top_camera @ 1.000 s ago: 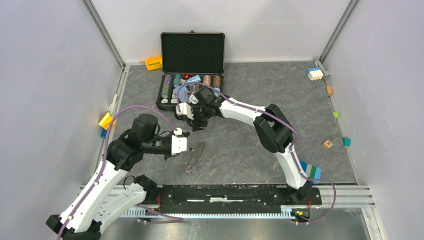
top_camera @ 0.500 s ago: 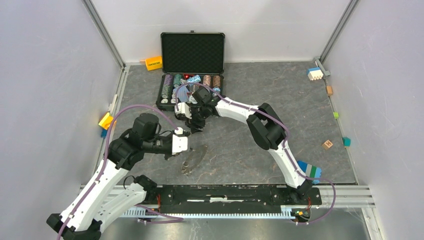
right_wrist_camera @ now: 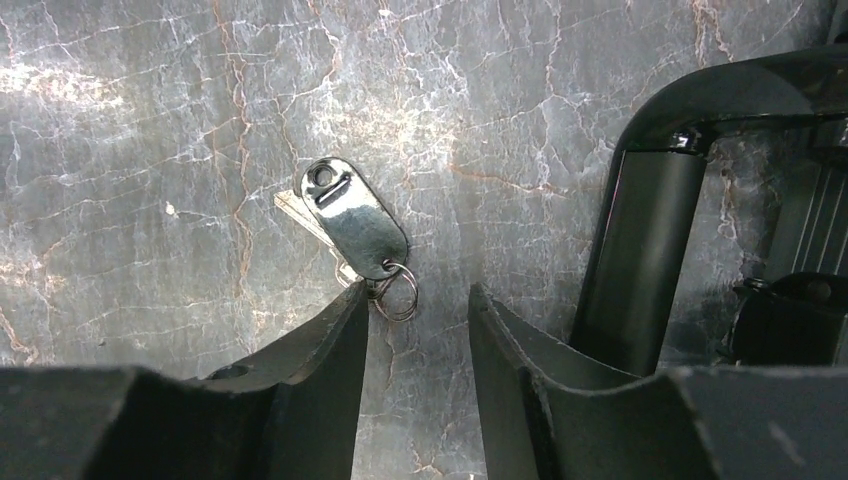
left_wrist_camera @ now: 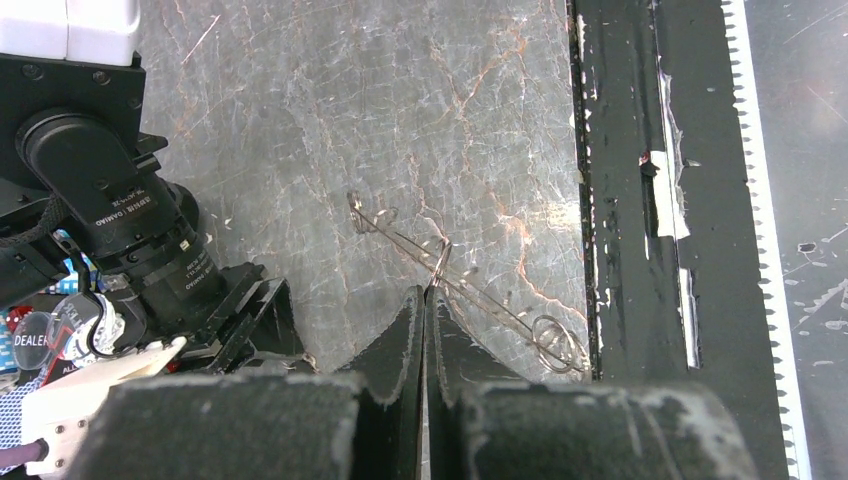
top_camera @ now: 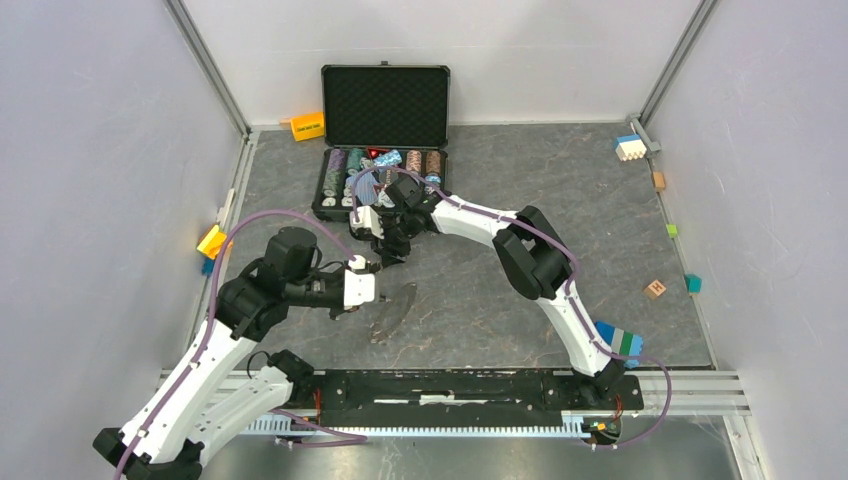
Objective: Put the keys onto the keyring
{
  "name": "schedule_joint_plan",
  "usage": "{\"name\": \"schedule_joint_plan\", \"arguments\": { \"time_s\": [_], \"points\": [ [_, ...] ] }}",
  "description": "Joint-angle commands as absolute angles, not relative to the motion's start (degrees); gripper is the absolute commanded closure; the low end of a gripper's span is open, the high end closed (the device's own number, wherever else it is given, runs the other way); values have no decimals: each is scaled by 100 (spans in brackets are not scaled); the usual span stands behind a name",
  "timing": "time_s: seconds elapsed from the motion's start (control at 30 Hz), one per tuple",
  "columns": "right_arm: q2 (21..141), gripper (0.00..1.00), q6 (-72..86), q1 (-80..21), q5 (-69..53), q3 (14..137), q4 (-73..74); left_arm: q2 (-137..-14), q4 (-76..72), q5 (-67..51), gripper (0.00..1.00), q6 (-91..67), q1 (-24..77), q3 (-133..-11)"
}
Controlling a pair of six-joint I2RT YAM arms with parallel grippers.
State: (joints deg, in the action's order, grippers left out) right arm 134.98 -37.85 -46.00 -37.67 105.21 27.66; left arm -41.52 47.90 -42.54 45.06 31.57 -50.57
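**Left wall.** A yellow plastic block (top_camera: 212, 241) is seen at the left edge of the grey marbled counter (top_camera: 560, 180).

**Left arm.** The left tool (left_wrist_camera: 425, 305) is held well above the near-left part of the counter, clenched, with no gap left between its black fingers (left_wrist_camera: 395, 335). A large thin grey metal keyring (top_camera: 393, 308) is pinched at the fingertips. It is shown tilted and lifted on the gripped side, and it reaches out to the right of the tool. In the left wrist view it is seen almost edge-on, as fine wire with small loops at each end.

**Centre.** The right tool (right_wrist_camera: 417, 300) is pointed down at the counter just near of the open black case (top_camera: 385, 105), far of the left tool. It is released, with a clear gap between its two dark fingers (right_wrist_camera: 320, 350), and nothing is held in that gap. The small silver keys (right_wrist_camera: 355, 228) lie flat on the counter just beyond the fingertips. They are seen as a shiny oblong metal piece with a silver blade showing from under it and a small wire loop (right_wrist_camera: 398, 296) at the end nearer the tool. That loop is just beside one fingertip; contact cannot be judged. The keys and the keyring are apart. The black case handle (right_wrist_camera: 640, 230) appears beside the keys in the right wrist view. Rows of poker chips (top_camera: 380, 165) are held in the case's tray.

**Right side.** A wooden cube (top_camera: 655, 289) and a blue-and-white block (top_camera: 628, 147) are placed well apart from both tools.
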Motion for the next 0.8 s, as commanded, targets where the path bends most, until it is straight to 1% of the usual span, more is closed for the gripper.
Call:
{"name": "schedule_joint_plan", "arguments": {
  "time_s": [0.0,0.13,0.23,0.53,0.77],
  "points": [
    [13445,54,-3814,-4622,-4008,10379,2786,-4097,4535,-4412,98,4531,3131,-5064],
    [13373,57,-3841,-4649,-3999,10226,2736,-4099,4535,-4403,98,4534,3129,-5067],
    [13364,61,-3842,-4657,-3968,10195,2716,-4101,4535,-4403,98,4530,3132,-5062],
    [13299,77,-3803,-4649,-3888,10244,2694,-4073,4535,-4352,98,4531,3133,-5036],
    [13116,91,-3693,-4649,-3916,10231,2647,-4099,4535,-4298,98,4572,3133,-5020]
  ]
}}
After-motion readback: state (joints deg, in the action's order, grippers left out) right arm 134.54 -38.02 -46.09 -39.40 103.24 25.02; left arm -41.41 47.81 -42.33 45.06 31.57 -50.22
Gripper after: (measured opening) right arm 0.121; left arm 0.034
